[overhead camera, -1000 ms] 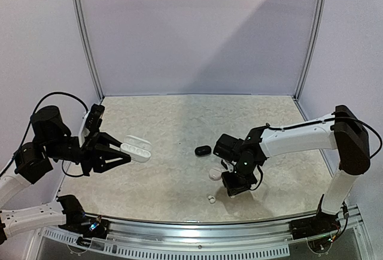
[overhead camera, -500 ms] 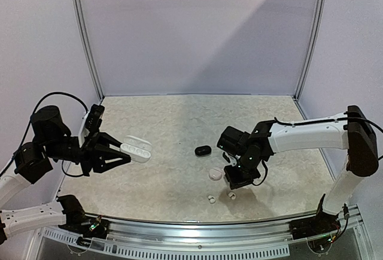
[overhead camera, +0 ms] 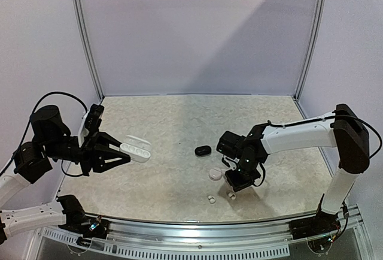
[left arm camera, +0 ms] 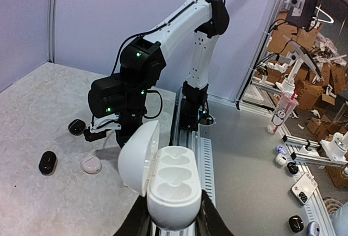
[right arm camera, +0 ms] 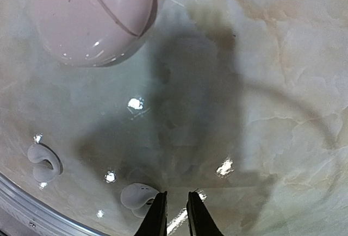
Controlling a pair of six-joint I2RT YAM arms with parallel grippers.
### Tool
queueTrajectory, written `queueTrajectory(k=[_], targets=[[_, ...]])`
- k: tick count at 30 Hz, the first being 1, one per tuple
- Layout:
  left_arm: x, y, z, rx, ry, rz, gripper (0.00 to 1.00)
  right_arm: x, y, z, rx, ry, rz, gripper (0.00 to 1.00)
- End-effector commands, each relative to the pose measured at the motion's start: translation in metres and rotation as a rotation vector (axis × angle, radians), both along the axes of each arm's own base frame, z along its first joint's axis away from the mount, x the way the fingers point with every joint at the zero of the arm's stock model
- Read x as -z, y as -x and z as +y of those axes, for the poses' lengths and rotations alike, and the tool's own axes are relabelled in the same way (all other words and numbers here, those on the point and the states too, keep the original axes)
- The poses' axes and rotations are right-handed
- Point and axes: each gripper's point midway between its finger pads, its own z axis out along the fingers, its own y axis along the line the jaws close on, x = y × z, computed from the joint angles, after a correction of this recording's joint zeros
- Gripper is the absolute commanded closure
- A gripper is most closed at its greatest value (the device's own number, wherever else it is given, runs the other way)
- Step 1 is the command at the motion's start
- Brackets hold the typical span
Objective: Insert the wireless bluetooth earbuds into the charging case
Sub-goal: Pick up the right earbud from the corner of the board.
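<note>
Wireless bluetooth earbuds (overhead camera: 210, 199): two white ones lie on the marbled table (overhead camera: 179, 122), both close to the front edge, neither in a case. The first bud (right arm camera: 138, 197) is just beside the right gripper (right arm camera: 178, 214), against the outer side of one finger rather than between the two. The second bud (right arm camera: 43, 160) lies apart from it toward the metal rail (overhead camera: 197, 231), which shows in the corner of the right wrist view, so there is little room on that side. The right jaws point down at the table, nearly clenched with a thin gap and nothing in it. A closed pale pink case (overhead camera: 214, 175) sits just behind the buds, near the gripper, and a closed black case (overhead camera: 203, 150) lies further back. The left gripper (overhead camera: 125, 153) is clamped on the white charging case (left arm camera: 171, 187), fingers on both its sides. It holds the case up off the table at the left side, lid (left arm camera: 138, 157) hinged open and wells exposed. It is well apart from the right arm, with bare tabletop between the arms and across the back to the panel walls.
</note>
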Motion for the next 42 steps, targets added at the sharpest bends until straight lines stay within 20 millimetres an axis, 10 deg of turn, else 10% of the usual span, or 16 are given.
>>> queueTrajectory(k=[1,42], targets=[[-0.006,-0.003,0.002,-0.012,-0.001,-0.015,1.00,0.000,-0.004,0.005,-0.030,-0.019,0.006,0.84],[-0.002,-0.002,0.002,-0.012,-0.010,-0.013,1.00,0.005,0.039,0.020,-0.047,-0.093,0.108,0.78]])
